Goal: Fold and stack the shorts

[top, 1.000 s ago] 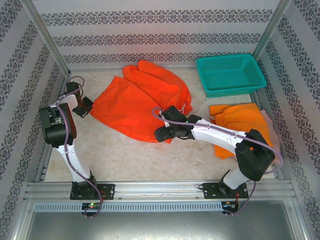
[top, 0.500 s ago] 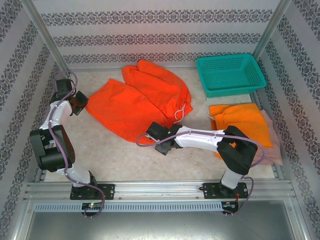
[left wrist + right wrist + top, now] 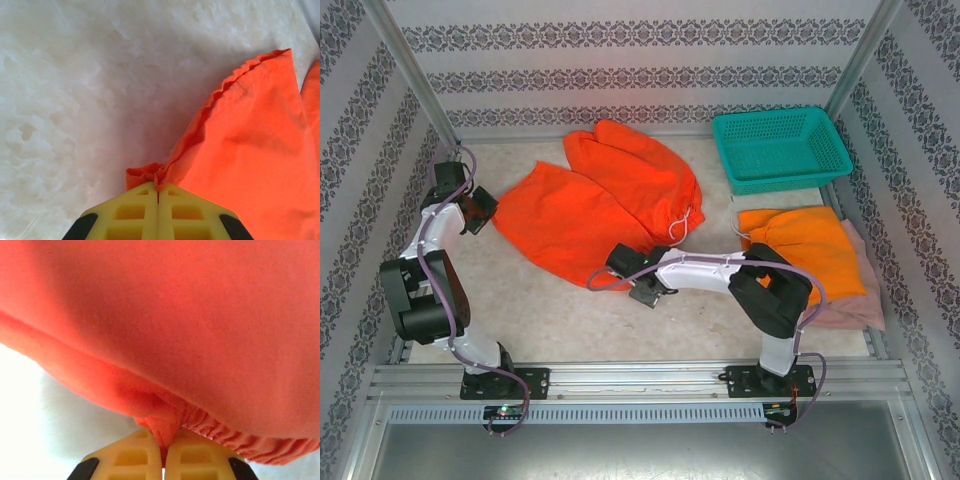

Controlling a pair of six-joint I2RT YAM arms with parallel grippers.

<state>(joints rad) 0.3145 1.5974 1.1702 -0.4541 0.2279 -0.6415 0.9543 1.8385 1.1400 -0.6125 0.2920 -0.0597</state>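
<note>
Bright orange shorts (image 3: pixel 590 205) lie spread across the middle of the table, a white drawstring (image 3: pixel 682 222) at their right side. My left gripper (image 3: pixel 486 205) is shut on the cloth's left corner; the left wrist view has that pinched corner (image 3: pixel 150 175) bunched between the yellow fingers (image 3: pixel 130 210). My right gripper (image 3: pixel 625 270) is shut on the near waistband edge, and the elastic hem (image 3: pixel 220 432) runs past its fingers (image 3: pixel 135 455). Folded orange shorts (image 3: pixel 800 245) rest on dusty pink shorts (image 3: pixel 855 305) at the right.
A teal mesh basket (image 3: pixel 780 150) stands at the back right. Patterned walls and metal posts close in the table. Bare pale tabletop (image 3: pixel 560 320) stretches in front of the spread shorts, up to the rail at the near edge.
The right gripper came down on the near edge of the spread shorts and holds the waistband. The left arm lifted the cloth's corner.
</note>
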